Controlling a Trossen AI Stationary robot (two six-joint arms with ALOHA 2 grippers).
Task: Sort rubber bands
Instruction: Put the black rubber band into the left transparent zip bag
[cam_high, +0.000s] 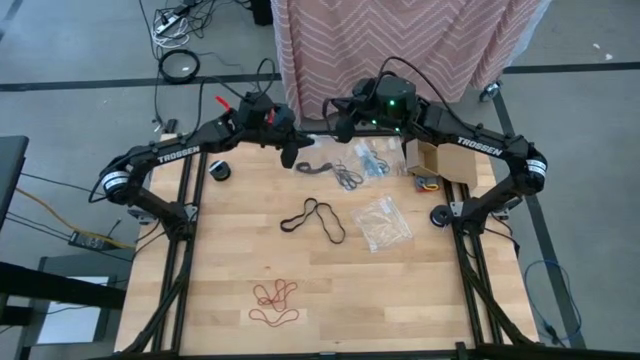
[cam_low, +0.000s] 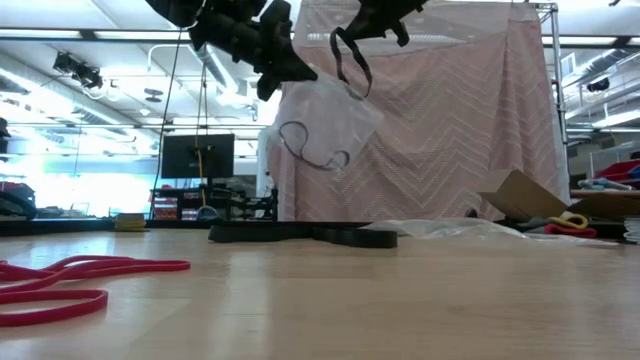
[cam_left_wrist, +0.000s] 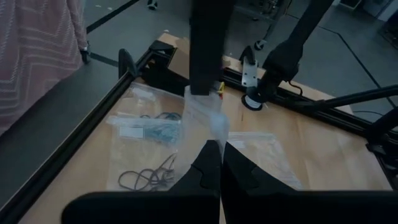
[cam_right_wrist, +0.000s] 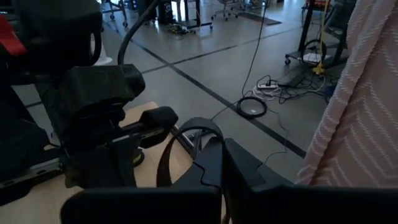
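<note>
Both arms are up at the far edge of the pale wooden tabletop (cam_high: 330, 320), and it's a two-handed job. The left gripper (cam_low: 283, 62) is pinched together on a clear crinkly plastic bag (cam_low: 325, 125), lifted well above the wood; a few dark loops show through its film in the low view. The right gripper (cam_low: 352, 28) hangs just beside it, clamped on a single black rubber band (cam_low: 350, 62) that dangles from its fingertips. My read: that band has either just left the bag or is about to be carried to its pile.

On the tabletop, the sorting looks partly done. A cluster of thin red rubber bands (cam_high: 274, 302) lies near the front edge, well apart from everything else. A looping cluster of black rubber bands (cam_high: 313, 218) sits mid-table. Another dark loop (cam_high: 318, 166) lies below the grippers at the far edge, with a small tangle of dark bands (cam_high: 348, 178) just beside it.

Plenty left, though. A flat clear bag (cam_high: 384, 222) rests right of centre, contents too fine to tell. Another small clear bag holding teal-blue bands (cam_high: 374, 160) waits beside an open brown cardboard box (cam_high: 437, 158). I'd put this around mid-task: red and black have piles, teal-blue stays bagged.
</note>
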